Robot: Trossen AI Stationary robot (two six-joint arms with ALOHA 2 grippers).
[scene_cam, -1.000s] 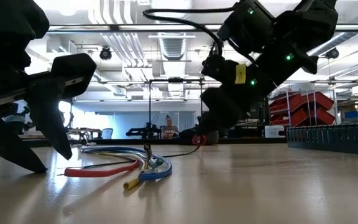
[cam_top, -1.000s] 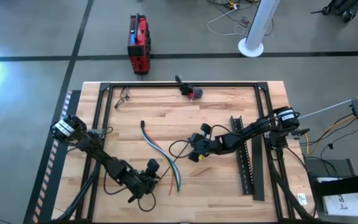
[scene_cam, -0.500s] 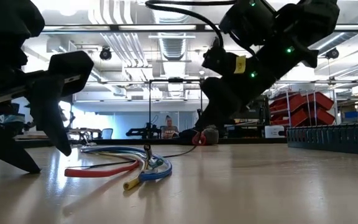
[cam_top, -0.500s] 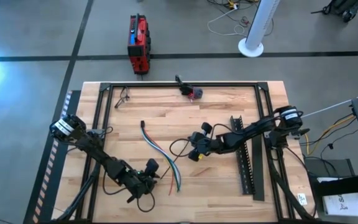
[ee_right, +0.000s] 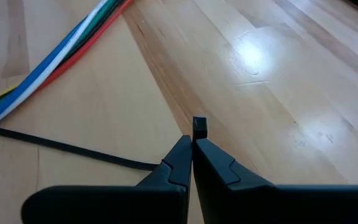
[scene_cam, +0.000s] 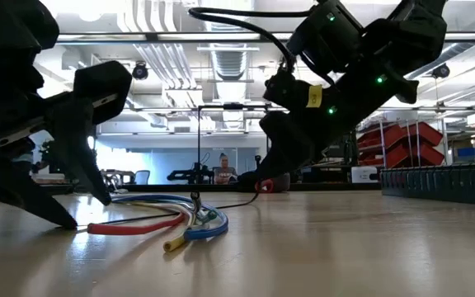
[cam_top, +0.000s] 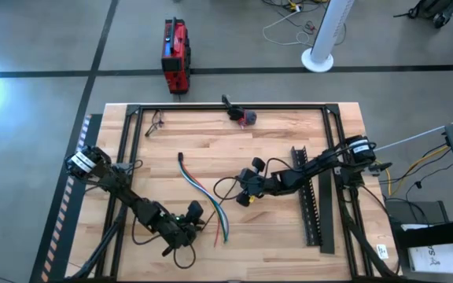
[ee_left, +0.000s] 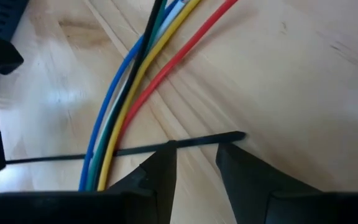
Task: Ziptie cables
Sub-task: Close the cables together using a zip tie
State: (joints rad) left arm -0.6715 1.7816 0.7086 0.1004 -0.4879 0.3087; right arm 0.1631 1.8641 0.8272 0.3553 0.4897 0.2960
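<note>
Cables (cam_top: 204, 195) lie at my 6 o'clock; left gripper (ee_left: 194, 163), spread, has crept onto the ziptie (ee_left: 135, 149), whose head the pinching right gripper (ee_right: 192, 149) holds.

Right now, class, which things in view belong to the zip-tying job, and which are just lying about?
Job: cables, zip tie, left claw, right claw.
Lying about: black toothed rail, red case, white stand.

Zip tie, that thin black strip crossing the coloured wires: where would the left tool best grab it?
At its free tip beyond the cables, from above: the zip tie lies flat on the wood, and the left tool, fingers open, straddles that end. The right tool seems shut on the other end.
</note>
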